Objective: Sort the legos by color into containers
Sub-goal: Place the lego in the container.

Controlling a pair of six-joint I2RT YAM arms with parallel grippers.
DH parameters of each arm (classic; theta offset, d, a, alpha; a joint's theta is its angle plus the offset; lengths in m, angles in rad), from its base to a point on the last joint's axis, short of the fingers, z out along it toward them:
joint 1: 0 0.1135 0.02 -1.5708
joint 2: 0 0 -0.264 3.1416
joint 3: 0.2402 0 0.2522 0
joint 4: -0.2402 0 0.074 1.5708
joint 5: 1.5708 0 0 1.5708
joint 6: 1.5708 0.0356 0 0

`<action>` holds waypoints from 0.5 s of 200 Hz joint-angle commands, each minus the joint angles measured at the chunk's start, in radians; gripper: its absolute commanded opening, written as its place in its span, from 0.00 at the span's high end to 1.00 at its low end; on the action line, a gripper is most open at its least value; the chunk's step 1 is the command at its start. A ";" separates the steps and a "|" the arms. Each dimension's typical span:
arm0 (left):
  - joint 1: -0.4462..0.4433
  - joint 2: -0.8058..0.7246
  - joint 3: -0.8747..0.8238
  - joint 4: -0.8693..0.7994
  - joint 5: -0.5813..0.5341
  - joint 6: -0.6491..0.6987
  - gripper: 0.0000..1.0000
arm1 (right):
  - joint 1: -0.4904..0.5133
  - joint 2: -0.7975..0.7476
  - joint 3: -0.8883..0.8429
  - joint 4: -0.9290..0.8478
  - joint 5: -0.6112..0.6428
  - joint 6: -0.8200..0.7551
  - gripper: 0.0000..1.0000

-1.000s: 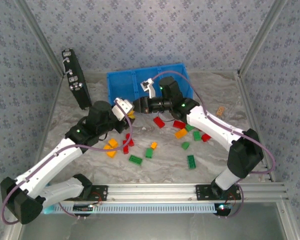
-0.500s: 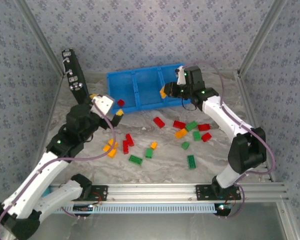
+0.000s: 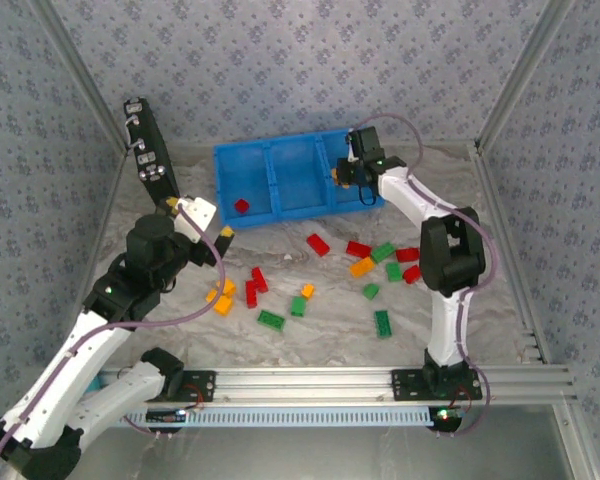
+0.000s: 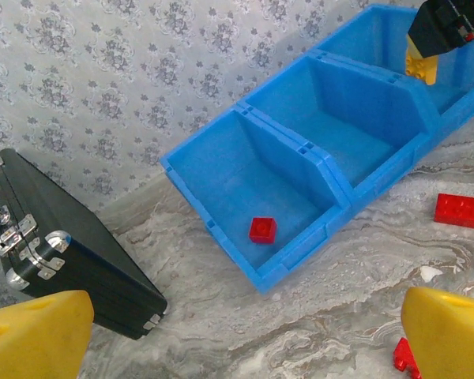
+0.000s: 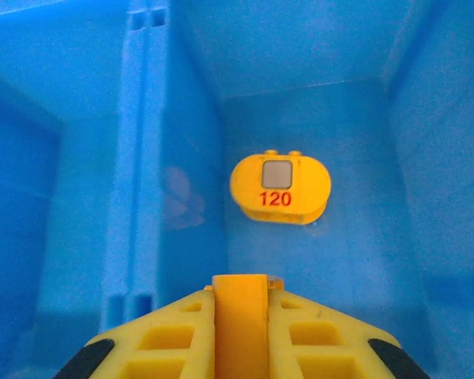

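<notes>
**Operator:** Patterned wallpaper encloses a marbled grey surface [image 3: 320, 345]. What is on it?

**Technician:** Loose legos, which are small studded rectangular bricks in red, green and orange-yellow. They are scattered over the middle of the surface, in front of the blue tray [image 3: 272, 178]. One red brick [image 3: 318, 244] lies on a diagonal. One green brick [image 3: 383, 322] has its long axis running near to far. A black case with silver latches [image 3: 148, 155] leans at the left wall.

**Operator:** What do the compartments hold?

**Technician:** The left compartment [image 4: 221, 170] holds one small square red brick [image 4: 262, 230], lying flat with its studs up, close to the front wall. The right compartment [image 5: 182, 95] holds a rounded orange-yellow piece [image 5: 280, 189] printed "120", resting on the floor.

**Operator:** What is the state of the fingers?

**Technician:** The right fingers [image 3: 340, 177] hang over the right compartment and pinch an orange-yellow brick [image 5: 239, 316]. In the right wrist view its long axis runs along the fingers, pointing into the compartment. The left fingers [image 3: 196, 220] are spread wide apart. They are above the surface near the tray's left front corner, just beside the case.
</notes>
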 commanded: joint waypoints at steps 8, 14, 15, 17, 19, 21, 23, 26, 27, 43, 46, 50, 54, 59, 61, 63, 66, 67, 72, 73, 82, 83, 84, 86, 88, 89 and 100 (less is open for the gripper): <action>0.013 0.013 0.019 -0.015 -0.023 0.003 0.00 | -0.011 0.055 0.077 -0.023 0.022 0.000 0.76; 0.015 0.017 0.016 -0.015 -0.023 0.003 0.00 | -0.013 0.060 0.081 -0.025 0.018 0.002 0.73; 0.015 0.017 0.016 -0.015 -0.022 0.003 0.00 | -0.013 0.062 0.081 -0.025 0.017 0.003 0.73; 0.015 0.018 0.017 -0.016 -0.022 0.004 0.00 | -0.013 0.062 0.082 -0.024 0.017 0.003 0.71; 0.016 0.020 0.017 -0.017 -0.022 0.004 0.00 | -0.013 0.063 0.082 -0.024 0.015 0.004 0.70; 0.016 0.020 0.017 -0.017 -0.022 0.005 0.00 | -0.014 0.062 0.082 -0.025 0.015 0.004 0.68; 0.016 0.021 0.017 -0.018 -0.021 0.005 0.00 | -0.014 0.063 0.081 -0.023 0.013 0.004 0.67; 0.016 0.022 0.018 -0.017 -0.021 0.006 0.00 | -0.015 0.063 0.082 -0.024 0.013 0.004 0.65; 0.017 0.023 0.018 -0.017 -0.021 0.006 0.00 | -0.014 0.062 0.081 -0.024 0.013 0.005 0.65; 0.021 0.028 0.019 -0.013 -0.018 0.010 0.00 | -0.016 0.045 0.071 -0.026 0.014 0.004 0.54; 0.021 0.030 0.019 -0.012 -0.015 0.010 0.00 | -0.016 0.039 0.068 -0.025 0.014 0.004 0.52; 0.022 0.028 0.019 -0.010 -0.014 0.010 0.00 | -0.017 0.030 0.062 -0.025 0.014 0.003 0.50; 0.023 0.029 0.017 -0.007 -0.012 0.011 0.00 | -0.017 0.018 0.055 -0.026 0.015 0.001 0.48; 0.024 0.030 0.017 -0.005 -0.010 0.011 0.00 | -0.017 0.003 0.045 -0.026 0.016 -0.003 0.47; 0.024 0.030 0.017 -0.005 -0.008 0.011 0.00 | -0.018 -0.004 0.041 -0.026 0.019 -0.005 0.47; 0.024 0.030 0.017 -0.004 -0.007 0.011 0.00 | -0.017 -0.013 0.035 -0.028 0.019 -0.007 0.47; 0.024 0.030 0.017 -0.004 -0.007 0.011 0.00 | -0.016 -0.025 0.026 -0.028 0.020 -0.010 0.47; 0.024 0.030 0.017 -0.004 -0.006 0.011 0.00 | -0.017 -0.029 0.023 -0.028 0.020 -0.011 0.47; 0.024 0.030 0.018 -0.002 -0.005 0.011 0.00 | -0.016 -0.053 0.008 -0.034 0.020 -0.019 0.47; 0.025 0.030 0.018 -0.002 -0.004 0.011 0.00 | -0.015 -0.059 0.005 -0.034 0.020 -0.019 0.47; 0.025 0.029 0.019 0.000 0.001 0.011 0.00 | -0.014 -0.114 -0.034 -0.035 0.026 -0.028 0.47; 0.025 0.028 0.019 0.000 0.002 0.011 0.00 | -0.014 -0.121 -0.039 -0.035 0.026 -0.028 0.47; 0.025 0.029 0.019 0.000 0.002 0.012 0.00 | -0.013 -0.128 -0.045 -0.036 0.026 -0.029 0.47; 0.025 0.028 0.018 0.000 0.004 0.013 0.00 | -0.013 -0.142 -0.056 -0.037 0.026 -0.029 0.47; 0.025 0.027 0.017 0.002 0.005 0.013 0.00 | -0.014 -0.156 -0.067 -0.037 0.024 -0.030 0.47; 0.025 0.027 0.016 0.003 0.006 0.013 0.00 | -0.014 -0.163 -0.070 -0.037 0.023 -0.030 0.47; 0.025 0.023 0.013 0.013 0.014 0.017 0.00 | -0.012 -0.243 -0.133 -0.050 0.011 -0.027 0.47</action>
